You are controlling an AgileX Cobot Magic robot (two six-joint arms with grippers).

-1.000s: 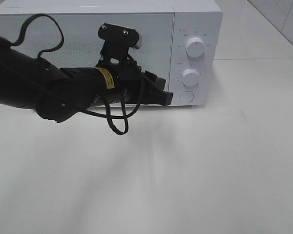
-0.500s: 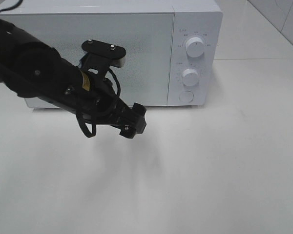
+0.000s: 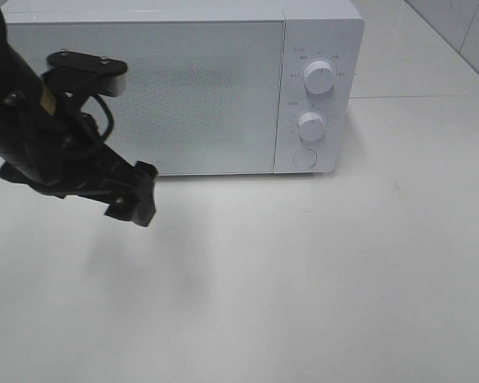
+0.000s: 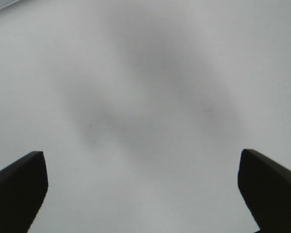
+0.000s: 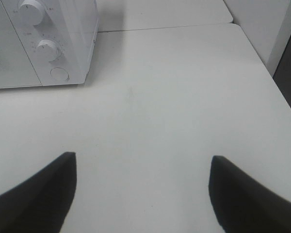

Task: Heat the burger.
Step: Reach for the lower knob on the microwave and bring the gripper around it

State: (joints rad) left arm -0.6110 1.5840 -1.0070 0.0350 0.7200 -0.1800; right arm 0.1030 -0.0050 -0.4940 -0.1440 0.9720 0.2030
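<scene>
Exterior high view: left gripper (image 3: 134,198) hangs in front of the closed microwave (image 3: 184,88), jaws wide apart, nothing in them. Over on the other arm the right gripper (image 5: 140,194) is spread empty too, and I can't tell where the burger is.

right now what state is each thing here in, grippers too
microwave door: shut
upper dial: setting too small to read
lower dial: setting too small to read
left gripper: open, empty
right gripper: open, empty
burger: not in view
</scene>
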